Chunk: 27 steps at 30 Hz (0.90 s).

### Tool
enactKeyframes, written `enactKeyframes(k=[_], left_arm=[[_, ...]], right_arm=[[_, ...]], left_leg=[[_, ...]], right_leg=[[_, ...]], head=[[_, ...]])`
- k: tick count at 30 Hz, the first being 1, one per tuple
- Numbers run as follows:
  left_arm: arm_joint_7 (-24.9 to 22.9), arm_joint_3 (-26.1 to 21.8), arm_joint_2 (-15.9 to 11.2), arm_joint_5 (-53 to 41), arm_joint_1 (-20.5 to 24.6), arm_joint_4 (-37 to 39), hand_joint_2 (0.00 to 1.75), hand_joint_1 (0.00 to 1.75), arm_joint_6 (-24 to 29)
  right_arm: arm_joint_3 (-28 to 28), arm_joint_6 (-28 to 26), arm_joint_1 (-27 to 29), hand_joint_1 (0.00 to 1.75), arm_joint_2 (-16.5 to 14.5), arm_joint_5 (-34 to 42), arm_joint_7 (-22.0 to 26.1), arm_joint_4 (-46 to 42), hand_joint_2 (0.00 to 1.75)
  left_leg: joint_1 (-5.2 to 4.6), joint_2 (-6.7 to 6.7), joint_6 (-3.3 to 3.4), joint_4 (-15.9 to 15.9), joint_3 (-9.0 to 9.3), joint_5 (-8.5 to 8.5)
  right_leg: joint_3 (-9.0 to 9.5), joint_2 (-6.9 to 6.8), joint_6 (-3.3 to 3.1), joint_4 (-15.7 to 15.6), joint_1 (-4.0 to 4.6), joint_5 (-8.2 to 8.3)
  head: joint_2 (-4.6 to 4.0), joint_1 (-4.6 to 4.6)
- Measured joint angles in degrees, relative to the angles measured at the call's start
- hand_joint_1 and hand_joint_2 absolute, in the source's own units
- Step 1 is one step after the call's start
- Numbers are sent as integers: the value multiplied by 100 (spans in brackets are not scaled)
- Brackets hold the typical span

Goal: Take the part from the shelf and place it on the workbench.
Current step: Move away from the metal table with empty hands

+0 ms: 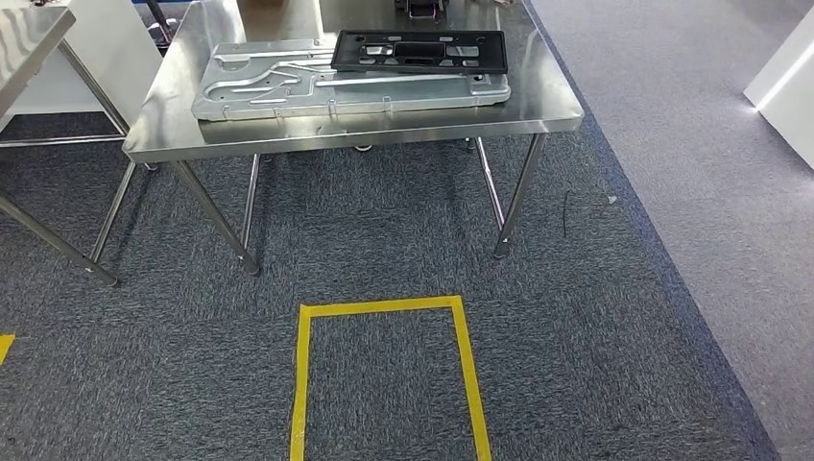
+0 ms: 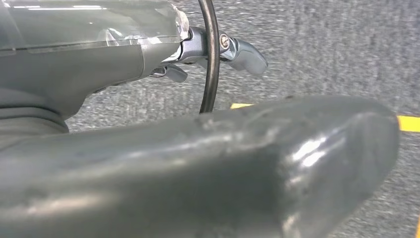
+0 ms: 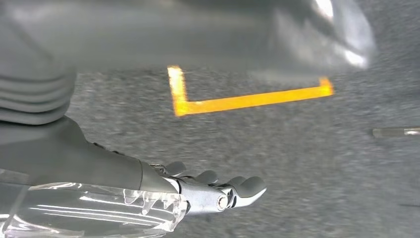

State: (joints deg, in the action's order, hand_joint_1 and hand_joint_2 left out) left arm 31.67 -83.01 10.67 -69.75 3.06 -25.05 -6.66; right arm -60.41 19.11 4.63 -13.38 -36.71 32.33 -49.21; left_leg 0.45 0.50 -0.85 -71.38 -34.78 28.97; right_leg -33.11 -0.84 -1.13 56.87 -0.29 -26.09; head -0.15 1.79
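Note:
A black plastic part (image 1: 419, 50) with several cut-outs lies on a grey stamped metal panel (image 1: 288, 86) on the steel workbench (image 1: 355, 130) ahead of me. My left hand (image 2: 163, 148) hangs over grey carpet, its thick thumb close to the camera and its fingers (image 2: 245, 53) stretched out, with nothing in it. My right hand (image 3: 124, 173) also hangs above the carpet. Its fingers (image 3: 242, 187) are extended and apart, and it holds nothing.
A yellow tape rectangle (image 1: 302, 375) marks the carpet in front of the workbench. A second steel table (image 1: 29, 38) stands at the left and a white unit (image 1: 782, 86) at the far right. A black cable (image 2: 210, 54) runs past my left hand.

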Motion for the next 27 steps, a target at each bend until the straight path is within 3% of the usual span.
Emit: enactKeyframes(k=[1, 3, 5, 6, 7, 8, 10, 11, 12, 13, 14, 15, 16, 18, 19, 21, 22, 23, 25, 26, 27], left_arm=[[0, 1, 0, 0, 2, -1, 0, 0, 2], [1, 2, 2, 6, 32, -11, 0, 0, 25], [-2, 0, 12, 16, 48, -21, 0, 0, 51], [-6, -2, 23, 21, 41, -22, 0, 0, 54], [-8, -4, 34, 25, 38, -23, 0, 0, 56], [-9, -5, 45, 30, 38, -25, 0, 0, 58], [-9, -7, 52, 42, 43, -26, 0, 0, 60], [-9, -7, 54, 49, 43, -26, 0, 0, 61], [-10, -7, 55, 55, 42, -26, 0, 0, 61], [-10, -7, 56, 60, 42, -26, 0, 0, 61], [-11, -7, 58, 61, 42, -26, 0, 0, 61], [-11, -7, 62, 64, 45, -26, 0, 0, 63], [-11, -7, 67, 68, 48, -26, 0, 0, 66], [-11, -7, 78, 77, 56, -27, 0, 0, 74], [-11, -7, 81, 81, 57, -27, 0, 0, 80], [-12, -7, 82, 83, 54, -29, 0, 0, 98], [-14, -7, 84, 83, 45, -30, 0, 0, 111], [-16, -7, 88, 83, 34, -30, 0, 0, 123], [-22, -7, 94, 82, 20, -30, 0, 0, 145], [-25, -6, 94, 81, 17, -30, 0, 0, 153], [-30, -5, 91, 78, 16, -30, 0, 0, 162]], right_arm=[[-15, -13, -5, 0, 0, -22, -13, 13, 0], [-229, -317, -80, 0, -9, -341, -143, 184, 0], [-513, -740, -168, 0, -17, -736, -294, 424, 0], [-610, -859, -188, 0, -17, -825, -337, 515, 0], [-704, -948, -204, 0, -16, -890, -381, 608, 0], [-798, -1025, -218, 0, -15, -938, -433, 715, 0], [-974, -1163, -263, 0, -11, -1018, -540, 951, 0], [-1058, -1226, -286, 0, -8, -1051, -590, 1068, 0], [-1131, -1273, -309, 0, -4, -1076, -626, 1167, 0], [-1195, -1302, -327, 0, 1, -1091, -650, 1251, 0], [-1247, -1317, -343, 0, 8, -1101, -668, 1321, 0], [-1283, -1324, -363, 0, 15, -1108, -684, 1377, 0], [-1313, -1328, -387, 0, 24, -1117, -707, 1425, 0], [-1376, -1347, -446, 0, 40, -1153, -794, 1512, 0], [-1412, -1376, -466, 0, 45, -1202, -872, 1555, 0], [-1465, -1482, -470, 0, 48, -1391, -1095, 1652, 0], [-1475, -1555, -463, 0, 50, -1526, -1234, 1701, 0], [-1478, -1627, -456, 0, 52, -1664, -1375, 1755, 0], [-1482, -1748, -451, 0, 58, -1916, -1646, 1886, 0], [-1483, -1796, -447, 0, 62, -2023, -1774, 1963, 0], [-1483, -1833, -446, 0, 65, -2117, -1893, 2045, 0]], left_leg=[[0, -1, 7, 94, 77, -21], [-31, -8, 90, 888, 602, 132], [-61, -9, 208, 1565, 993, 259], [-55, 4, 254, 1575, 947, 194], [-44, 19, 307, 1589, 888, 121], [-31, 33, 350, 1603, 809, 38], [-37, 45, 398, 1599, 623, -110], [-41, 46, 397, 1591, 529, -184], [-44, 48, 390, 1576, 429, -255], [-43, 49, 377, 1553, 328, -322], [-40, 50, 359, 1521, 224, -383], [-37, 49, 337, 1480, 126, -436], [-43, 47, 312, 1433, 43, -473], [-58, 48, 245, 1355, -68, -537], [-66, 47, 205, 1343, -98, -573], [-49, 33, 125, 1335, -140, -628], [-38, 20, 90, 1270, -180, -549], [-24, 8, 57, 1102, -250, -370], [-2, 0, -8, 449, -465, 166], [8, 0, -35, 75, -561, 360], [15, 0, -54, -188, -599, 436]], right_leg=[[-21, 1, 3, 11, 1, 9], [-137, -5, 66, 77, 11, 114], [-235, -9, 160, 113, 18, 254], [-264, 4, 193, 131, 10, 229], [-311, 20, 221, 217, 3, 97], [-385, 38, 247, 413, -5, -150], [-554, 57, 287, 1065, -29, -749], [-604, 59, 306, 1401, -40, -918], [-589, 59, 322, 1617, -49, -924], [-492, 58, 331, 1669, -58, -804], [-297, 58, 333, 1529, -65, -621], [-11, 58, 329, 1216, -72, -478], [334, 59, 318, 790, -68, -437], [835, 63, 253, 49, -50, -586], [931, 63, 210, -133, -30, -654], [889, 32, 105, -196, -30, -619], [854, 7, 50, -203, -36, -569], [809, -24, 2, -210, -47, -513], [696, -85, -52, -198, -37, -427], [634, -119, -57, -183, -29, -392], [574, -155, -57, -162, -22, -365]], head=[[0, 0], [0, -1], [0, -1], [0, -2], [0, -2], [0, -3], [0, -3], [0, -3], [0, -2], [0, -2], [0, -2], [0, -2], [0, -3], [0, -2], [0, -2], [0, -2], [0, -2], [0, -2], [0, -1], [0, -1], [0, -2]])
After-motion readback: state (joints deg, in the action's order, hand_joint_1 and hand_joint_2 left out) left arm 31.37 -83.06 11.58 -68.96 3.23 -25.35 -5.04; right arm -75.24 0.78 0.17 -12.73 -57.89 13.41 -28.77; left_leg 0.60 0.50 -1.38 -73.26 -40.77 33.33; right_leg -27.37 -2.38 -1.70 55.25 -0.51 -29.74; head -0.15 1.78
